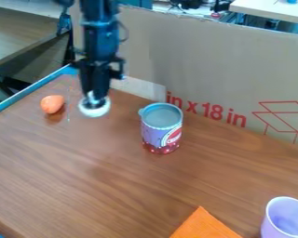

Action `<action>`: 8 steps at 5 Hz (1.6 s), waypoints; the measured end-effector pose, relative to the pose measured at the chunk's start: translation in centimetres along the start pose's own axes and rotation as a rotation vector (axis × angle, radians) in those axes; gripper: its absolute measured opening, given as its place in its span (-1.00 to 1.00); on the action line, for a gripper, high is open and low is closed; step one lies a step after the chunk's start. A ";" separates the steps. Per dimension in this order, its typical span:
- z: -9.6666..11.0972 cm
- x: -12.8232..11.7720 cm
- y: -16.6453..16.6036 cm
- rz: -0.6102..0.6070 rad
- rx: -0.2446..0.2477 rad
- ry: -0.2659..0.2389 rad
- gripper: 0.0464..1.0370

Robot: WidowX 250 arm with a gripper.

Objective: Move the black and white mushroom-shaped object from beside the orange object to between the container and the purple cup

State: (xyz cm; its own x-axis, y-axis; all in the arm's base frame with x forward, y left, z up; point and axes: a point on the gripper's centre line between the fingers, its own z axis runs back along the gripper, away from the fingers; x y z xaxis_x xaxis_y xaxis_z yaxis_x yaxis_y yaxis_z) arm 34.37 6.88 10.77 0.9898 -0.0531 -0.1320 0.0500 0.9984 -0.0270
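The black gripper hangs down at the upper left over the wooden table. At its lower end is a small white round object with a darker middle; it is held above the table. To the left of them an orange rounded object lies on the table. A purple and red can with a grey top stands upright to the right of the gripper, apart from it.
An orange cloth or sheet lies at the front edge of the view, and a light purple cup stands at the lower right. Behind the table rises a cardboard wall. Blue edging runs along the left side.
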 end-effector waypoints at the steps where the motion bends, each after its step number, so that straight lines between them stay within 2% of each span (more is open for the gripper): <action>1: 1.4 0.0 -5.0 -0.145 0.003 0.020 -0.61; 2: 3.7 0.4 -10.1 -0.293 0.008 0.012 -0.61; 3: 4.5 1.1 -15.0 -0.479 0.003 0.035 -0.61; 4: 0.9 2.2 -19.7 -0.566 -0.012 0.111 -0.61; 5: -1.1 2.3 -20.9 -0.619 -0.013 0.120 -0.61; 6: -4.1 2.4 -20.4 -0.674 0.003 0.154 -0.61; 7: -5.9 2.3 -19.7 -0.690 0.036 0.148 -0.61; 8: -6.2 2.1 -19.3 -0.709 0.057 0.092 -0.61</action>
State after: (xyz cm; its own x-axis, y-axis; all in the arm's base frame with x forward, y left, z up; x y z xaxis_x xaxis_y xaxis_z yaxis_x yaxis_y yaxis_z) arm 34.71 -12.59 4.91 0.7015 -0.6882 -0.1851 0.6860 0.7224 -0.0862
